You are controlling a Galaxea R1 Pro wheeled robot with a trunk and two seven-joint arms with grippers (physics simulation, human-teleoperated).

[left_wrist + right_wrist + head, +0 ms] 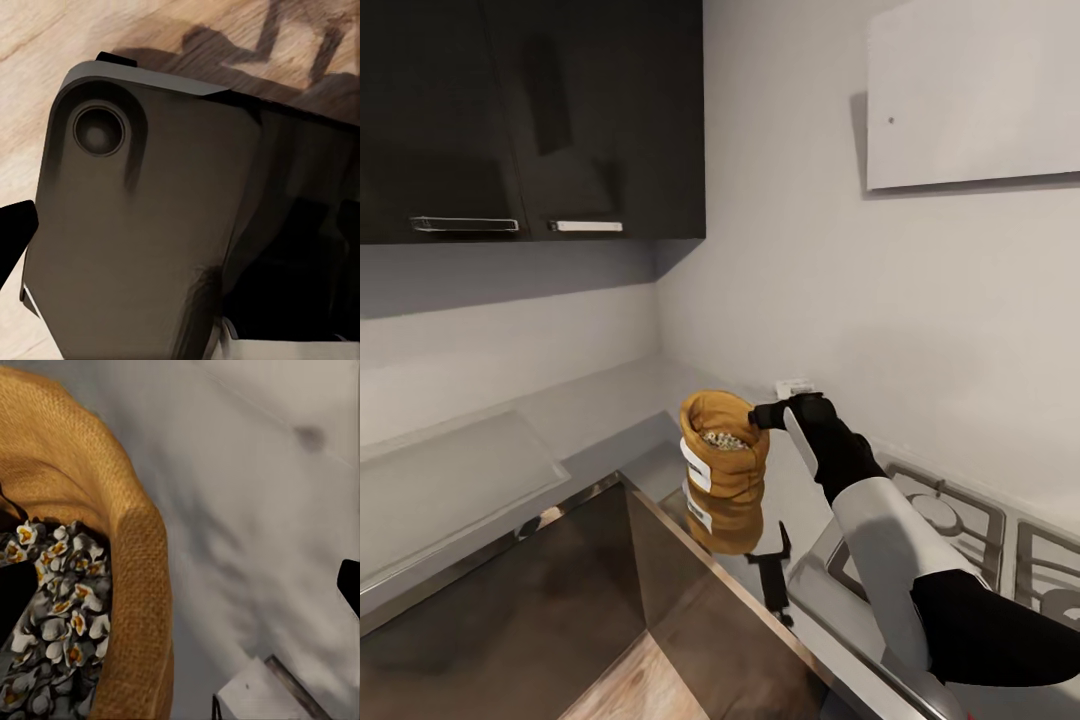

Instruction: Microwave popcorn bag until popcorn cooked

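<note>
Right gripper [760, 416] meets the rolled rim of the popcorn bag [724, 447]; one finger lies inside the mouth, though whether the fingers pinch the rim cannot be told. Upright, mouth up, the bag holds popcorn [56, 622] and sits in the countertop [610, 440] corner beside the gas hob [950, 520].

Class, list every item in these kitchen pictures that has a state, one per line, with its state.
popcorn bag: upright, open-topped, on the countertop.
popcorn: popped, inside the bag.
right tool: at the bag's rim, one finger inside.
upper cabinets: doors closed.
</note>
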